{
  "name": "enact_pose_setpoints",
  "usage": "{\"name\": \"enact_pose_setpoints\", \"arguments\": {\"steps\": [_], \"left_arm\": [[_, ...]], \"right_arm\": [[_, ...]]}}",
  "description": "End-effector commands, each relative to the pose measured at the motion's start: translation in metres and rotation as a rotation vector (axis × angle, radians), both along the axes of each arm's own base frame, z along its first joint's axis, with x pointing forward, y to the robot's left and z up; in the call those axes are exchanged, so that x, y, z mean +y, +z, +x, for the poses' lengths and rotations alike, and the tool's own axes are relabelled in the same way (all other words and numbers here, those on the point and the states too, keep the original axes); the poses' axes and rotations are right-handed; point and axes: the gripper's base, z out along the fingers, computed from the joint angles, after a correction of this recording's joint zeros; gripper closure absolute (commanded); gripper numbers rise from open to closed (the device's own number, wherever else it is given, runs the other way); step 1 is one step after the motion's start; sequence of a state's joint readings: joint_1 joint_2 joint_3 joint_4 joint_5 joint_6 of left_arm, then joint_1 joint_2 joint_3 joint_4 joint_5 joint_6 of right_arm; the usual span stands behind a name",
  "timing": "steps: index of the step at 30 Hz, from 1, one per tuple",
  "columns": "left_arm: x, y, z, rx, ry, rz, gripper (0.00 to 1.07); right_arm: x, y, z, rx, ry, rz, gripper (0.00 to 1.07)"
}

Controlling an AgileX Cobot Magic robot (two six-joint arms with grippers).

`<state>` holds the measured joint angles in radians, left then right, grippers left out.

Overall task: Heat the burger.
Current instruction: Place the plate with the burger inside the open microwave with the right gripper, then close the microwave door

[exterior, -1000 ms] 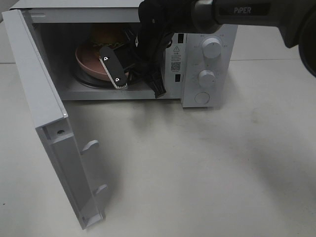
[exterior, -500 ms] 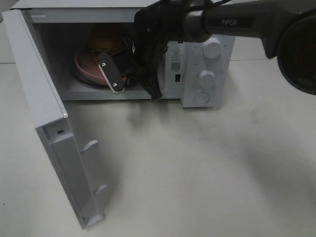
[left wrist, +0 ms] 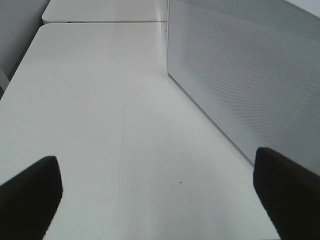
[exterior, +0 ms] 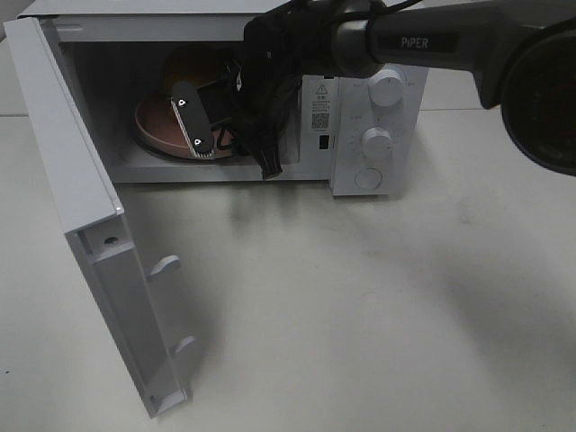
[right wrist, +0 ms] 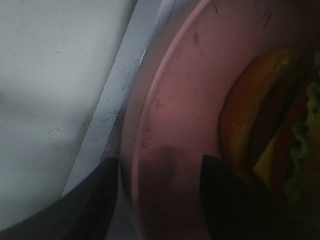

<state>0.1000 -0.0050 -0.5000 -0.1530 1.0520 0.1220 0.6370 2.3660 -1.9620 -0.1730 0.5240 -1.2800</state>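
Right gripper [exterior: 236, 162] just let go, its jaws now spread either side of the pink plate [exterior: 155, 126] rim. The burger [exterior: 191, 65] sits on that plate inside the microwave [exterior: 378, 99], upper left of the frame, so loading looks done. Left gripper [left wrist: 160, 195] hangs wide open, empty

Microwave [exterior: 351, 135] on a table [exterior: 378, 306], door [exterior: 94, 243] swung wide open. Inside, a burger [exterior: 191, 63] sits on a pink plate [exterior: 155, 128]. The right hand [exterior: 236, 160] reaches into the cavity at the plate's near rim.
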Motion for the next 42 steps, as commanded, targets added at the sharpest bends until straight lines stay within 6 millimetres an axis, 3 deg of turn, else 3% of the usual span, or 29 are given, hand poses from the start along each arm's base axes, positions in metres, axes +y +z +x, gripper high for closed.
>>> {"name": "enact_pose_setpoints", "arguments": {"steps": [1, 11, 19, 30, 42], "left_arm": [[0.0, 0.0, -0.002, -0.03, 0.003, 0.003, 0.09], [0.0, 0.0, -0.002, -0.03, 0.003, 0.003, 0.09], [0.0, 0.0, -0.002, -0.03, 0.003, 0.003, 0.09], [0.0, 0.0, -0.002, -0.03, 0.003, 0.003, 0.09], [0.0, 0.0, -0.002, -0.03, 0.003, 0.003, 0.09]], "right_arm": [[-0.003, 0.003, 0.001, 0.023, -0.05, 0.019, 0.43], [-0.001, 0.009, -0.006, 0.034, -0.08, 0.05, 0.32], [-0.008, 0.011, -0.018, 0.02, -0.072, 0.075, 0.31], [-0.027, 0.012, -0.045, 0.038, -0.067, 0.072, 0.31], [-0.053, 0.029, -0.081, 0.049, -0.107, 0.114, 0.31]]}}
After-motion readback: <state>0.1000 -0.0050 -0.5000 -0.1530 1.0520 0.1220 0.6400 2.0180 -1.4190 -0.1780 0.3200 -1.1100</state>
